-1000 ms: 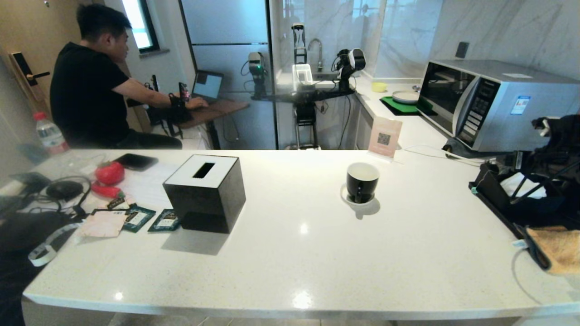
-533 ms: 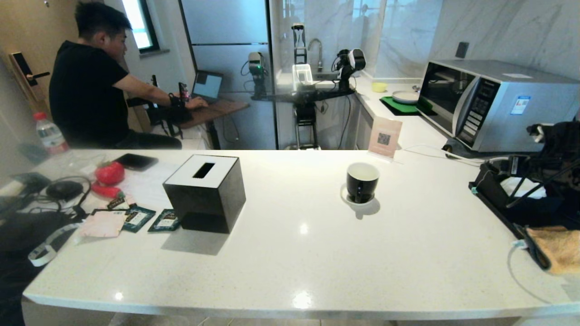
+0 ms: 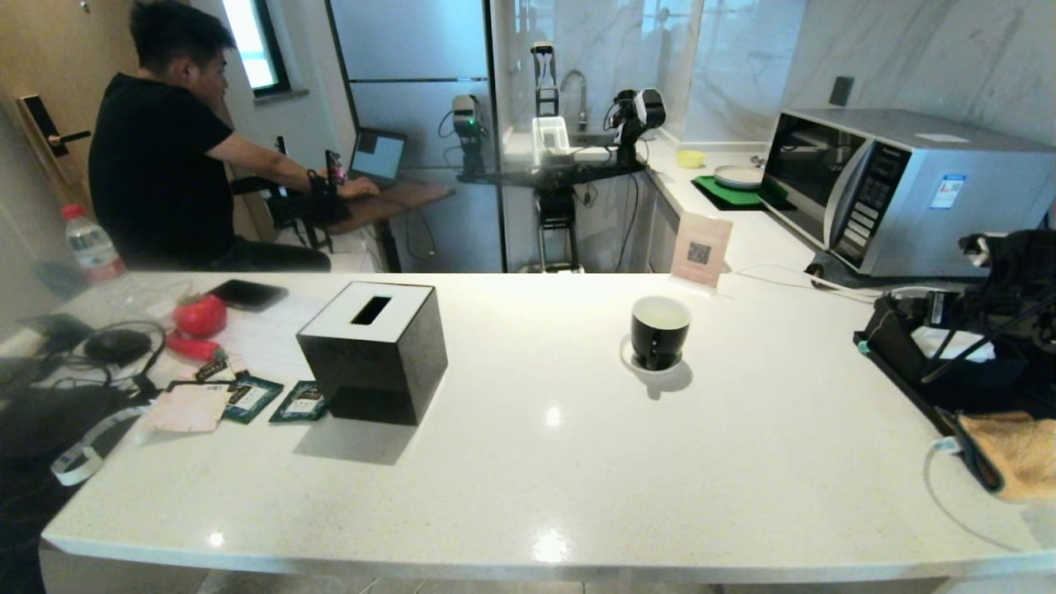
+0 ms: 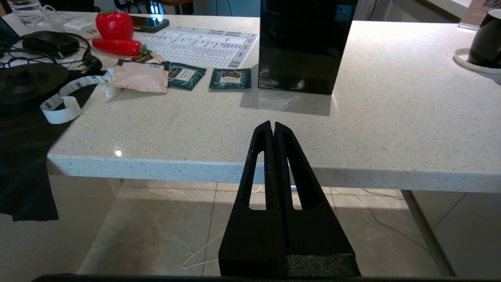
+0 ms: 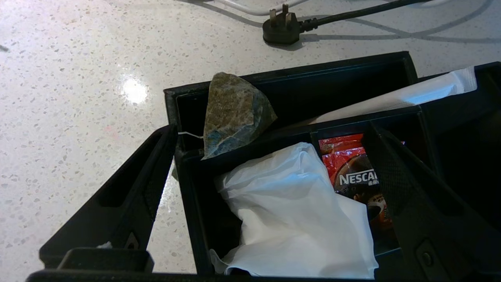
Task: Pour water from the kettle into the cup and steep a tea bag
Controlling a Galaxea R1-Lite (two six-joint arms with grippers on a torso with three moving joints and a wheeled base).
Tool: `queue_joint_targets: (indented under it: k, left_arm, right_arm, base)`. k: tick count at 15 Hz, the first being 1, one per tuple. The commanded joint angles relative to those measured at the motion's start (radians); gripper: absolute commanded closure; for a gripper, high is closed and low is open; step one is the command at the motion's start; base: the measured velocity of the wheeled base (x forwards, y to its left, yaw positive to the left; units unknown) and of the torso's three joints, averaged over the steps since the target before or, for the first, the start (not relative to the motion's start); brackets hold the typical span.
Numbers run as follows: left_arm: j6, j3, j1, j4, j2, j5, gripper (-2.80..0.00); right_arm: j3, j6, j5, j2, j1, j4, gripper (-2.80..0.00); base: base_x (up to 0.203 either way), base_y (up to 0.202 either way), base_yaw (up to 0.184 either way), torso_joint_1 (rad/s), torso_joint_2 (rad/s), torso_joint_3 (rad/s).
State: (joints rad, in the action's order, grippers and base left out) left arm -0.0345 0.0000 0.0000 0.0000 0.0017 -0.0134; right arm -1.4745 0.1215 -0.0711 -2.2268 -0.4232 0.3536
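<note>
Right pincer [image 5: 258, 196] spread wide over black tray [image 5: 289, 82] at desk's [image 3: 528, 462] right edge, straddling tissue [image 5: 297, 211]; tea bag [image 5: 235, 113] leans on tray rim, presumably its target. Cup [image 3: 659, 331] waits mid-desk. Left pincer [image 4: 273, 129] shut, parked in front of desk.

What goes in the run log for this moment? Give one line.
right gripper: open over black tray | tea bag: leaning on tray divider, ungripped | cup: on saucer | left gripper: shut, parked

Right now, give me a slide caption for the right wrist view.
Open right gripper above a black tray, a tea bag propped on its divider beside crumpled tissue.
</note>
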Motion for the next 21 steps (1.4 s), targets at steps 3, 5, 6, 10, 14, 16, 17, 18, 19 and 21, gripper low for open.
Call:
queue_joint_targets:
  k: [3,5,6,10,14,16,17,18,19,21]
  left_arm:
    - [-0.001,0.000,0.000,0.000,0.000,0.000,0.00]
    - [-0.001,0.000,0.000,0.000,0.001,0.000,0.00]
    - [-0.001,0.000,0.000,0.000,0.000,0.000,0.00]
    - [-0.001,0.000,0.000,0.000,0.000,0.000,0.00]
    - [-0.001,0.000,0.000,0.000,0.001,0.000,0.00]
    - [-0.001,0.000,0.000,0.000,0.001,0.000,0.00]
    - [-0.001,0.000,0.000,-0.001,0.001,0.000,0.00]
    - [-0.001,0.000,0.000,0.000,0.000,0.000,0.00]
    - [-0.001,0.000,0.000,0.000,0.001,0.000,0.00]
    - [-0.001,0.000,0.000,0.000,0.001,0.000,0.00]
  right_arm:
    - [0.002,0.001,-0.002,-0.002,0.000,0.002,-2.80]
    - [0.002,0.001,-0.003,-0.002,0.000,0.002,-2.80]
    - [0.003,0.001,-0.003,-0.002,0.000,0.002,-2.80]
    - [0.008,0.001,-0.003,-0.001,0.000,0.002,-2.80]
    - [0.008,0.001,-0.001,0.001,0.000,0.002,-2.80]
    - [0.010,0.004,-0.001,0.001,0.000,0.002,-2.80]
    - [0.010,0.003,-0.002,0.001,0.000,0.002,0.00]
    - [0.008,0.004,-0.003,0.001,0.000,0.004,0.00]
    - [0.010,0.004,-0.003,0.003,0.000,0.002,0.00]
    - [0.010,0.003,-0.003,0.004,0.000,0.002,0.00]
  base:
    - [0.000,0.000,0.000,0.000,0.00,0.000]
    - [0.000,0.000,0.000,0.000,0.00,0.000]
    - [0.000,0.000,0.000,0.000,0.00,0.000]
    - [0.000,0.000,0.000,0.000,0.00,0.000]
    - [0.000,0.000,0.000,0.000,0.00,0.000]
    - [0.000,0.000,0.000,0.000,0.00,0.000]
    - [0.000,0.000,0.000,0.000,0.00,0.000]
    - [0.000,0.000,0.000,0.000,0.00,0.000]
    - [0.000,0.000,0.000,0.000,0.00,0.000]
    - [0.000,0.000,0.000,0.000,0.00,0.000]
